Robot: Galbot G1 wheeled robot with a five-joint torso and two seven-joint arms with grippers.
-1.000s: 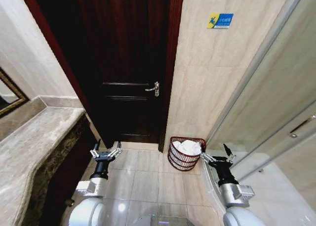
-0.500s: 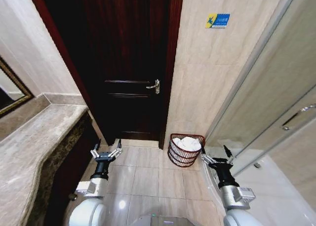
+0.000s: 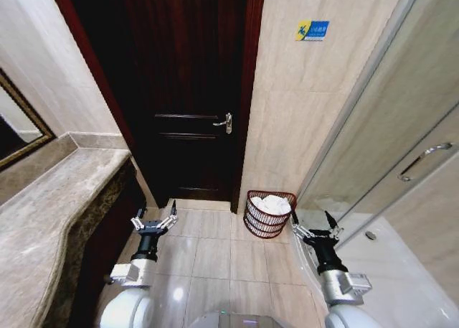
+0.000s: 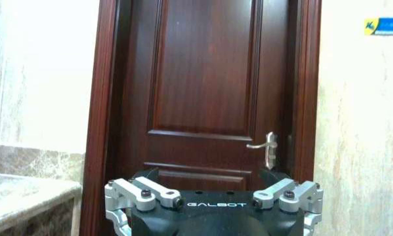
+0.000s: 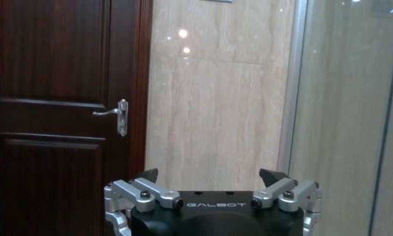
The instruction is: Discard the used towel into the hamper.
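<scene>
Hamper (image 3: 270,214) sits on the tiled floor (image 3: 212,258) by the beige wall (image 3: 301,120), just right of the dark wood door (image 3: 190,91) and left of the glass shower panel (image 3: 387,141). It holds a white towel (image 3: 272,204) bunched in its top. Versus 1 s ago the whole head view has shifted: hamper shows a bit higher and smaller, blue wall sign (image 3: 312,30) sits slightly left, counter (image 3: 50,220) on the left shows more of its length, shower handle (image 3: 425,160) is further up. That reads as camera movement, not the hamper moving. Both arms sit in about the same spots in the picture as before.

Hamper stands upright, open mouth facing up, long axis vertical, narrowing a little toward its base.

Left gripper (image 3: 153,221) is well above the floor in front of the door, fingers spread wide, holding nothing. Right gripper (image 3: 315,228) is just right of the hamper and nearer the robot, apart from it, fingers also spread wide and empty. Left wrist view faces the door handle (image 4: 266,147); right wrist view faces door edge and wall.
</scene>
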